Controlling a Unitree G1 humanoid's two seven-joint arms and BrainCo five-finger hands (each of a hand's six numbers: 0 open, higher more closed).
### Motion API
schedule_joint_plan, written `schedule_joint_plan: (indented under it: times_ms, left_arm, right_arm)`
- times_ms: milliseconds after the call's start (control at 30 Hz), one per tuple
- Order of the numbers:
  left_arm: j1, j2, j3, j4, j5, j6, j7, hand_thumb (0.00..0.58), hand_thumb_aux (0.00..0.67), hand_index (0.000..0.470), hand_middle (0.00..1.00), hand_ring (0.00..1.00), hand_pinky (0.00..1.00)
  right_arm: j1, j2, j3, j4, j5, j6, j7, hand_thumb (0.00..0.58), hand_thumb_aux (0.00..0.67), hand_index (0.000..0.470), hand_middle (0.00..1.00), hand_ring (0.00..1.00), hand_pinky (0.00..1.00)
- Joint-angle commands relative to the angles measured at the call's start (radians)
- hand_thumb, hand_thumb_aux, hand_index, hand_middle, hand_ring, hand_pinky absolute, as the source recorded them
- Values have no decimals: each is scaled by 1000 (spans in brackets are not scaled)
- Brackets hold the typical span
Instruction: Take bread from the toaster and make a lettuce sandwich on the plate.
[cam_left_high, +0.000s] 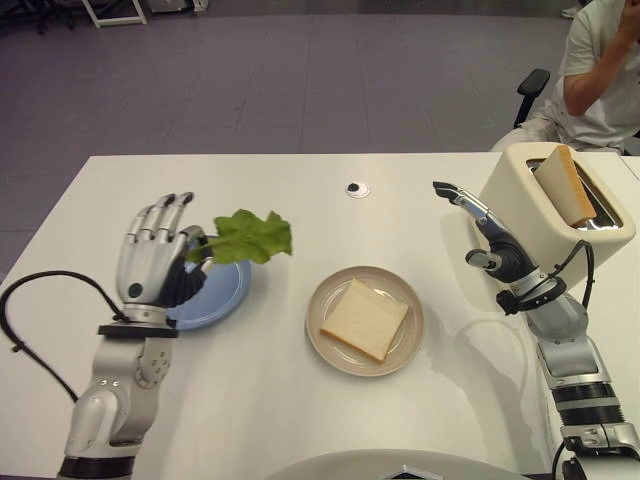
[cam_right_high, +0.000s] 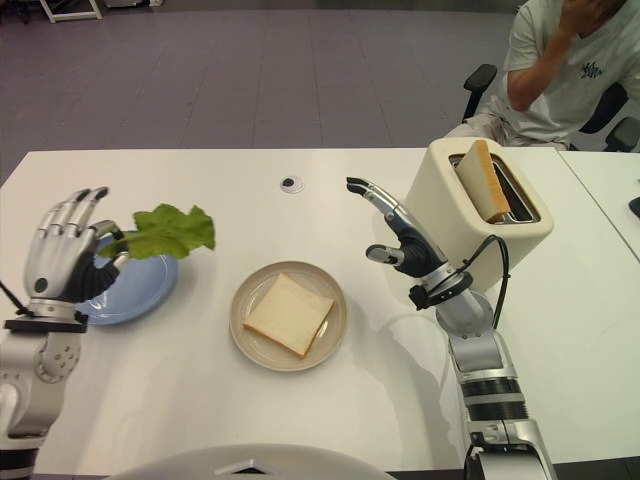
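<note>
toaster (cam_left_high: 520, 200): cream casing, smooth, satin sheen
tan plate (cam_left_high: 315, 322): glazed, glossy
blue plate (cam_left_high: 225, 290): smooth, glossy
lettuce leaf (cam_left_high: 250, 238): ruffled, matt
bread slice (cam_left_high: 365, 320): soft, porous crumb
table (cam_left_high: 300, 200): white, smooth, matt
left hand (cam_left_high: 150, 255): silvery shell, black palm

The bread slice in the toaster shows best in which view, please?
The right eye view: the bread slice and toaster sit well inside the frame. The left eye view shows it near the right edge.

White table (cam_left_high: 260, 400) stands on a grey floor (cam_left_high: 300, 80). Small round black-and-white disc (cam_left_high: 357, 188) lies near the far edge, centre. Blue plate (cam_left_high: 225, 290) sits on the left side. Black cable (cam_left_high: 60, 273) loops over the left edge. Black office chair (cam_left_high: 533, 85) stands beyond the far right corner.
</note>
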Motion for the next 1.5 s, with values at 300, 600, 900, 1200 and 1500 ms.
schedule_joint_plan:
  times_ms: [300, 600, 900, 1200, 1500]
  left_arm:
    - [-57, -197, -282, 34, -6, -84, -58, 580, 670, 470, 0, 0, 0]
    - [-44, -261, -419, 115, 65, -99, -41, 580, 670, 470, 0, 0, 0]
    - [7, -235, -445, 153, 143, -95, -15, 580, 670, 470, 0, 0, 0]
    - [14, -232, -451, 129, 200, -57, -16, 0, 0, 0, 0, 0, 0]
    - [24, -205, -358, -6, 151, -38, -30, 0, 0, 0, 0, 0, 0]
  right_arm:
    - [-22, 10, -8, 11, -17, 3, -8, 0, 0, 0, 0, 0, 0]
    - [-22, 15, -4, 12, -23, 5, -9, 0, 0, 0, 0, 0, 0]
    - [-21, 14, -3, 6, -23, 7, -6, 0, 0, 0, 0, 0, 0]
    - [-21, 7, -2, -6, -24, 8, 4, 0, 0, 0, 0, 0, 0]
    - [29, -59, -85, -287, -39, 87, 31, 0, 0, 0, 0, 0, 0]
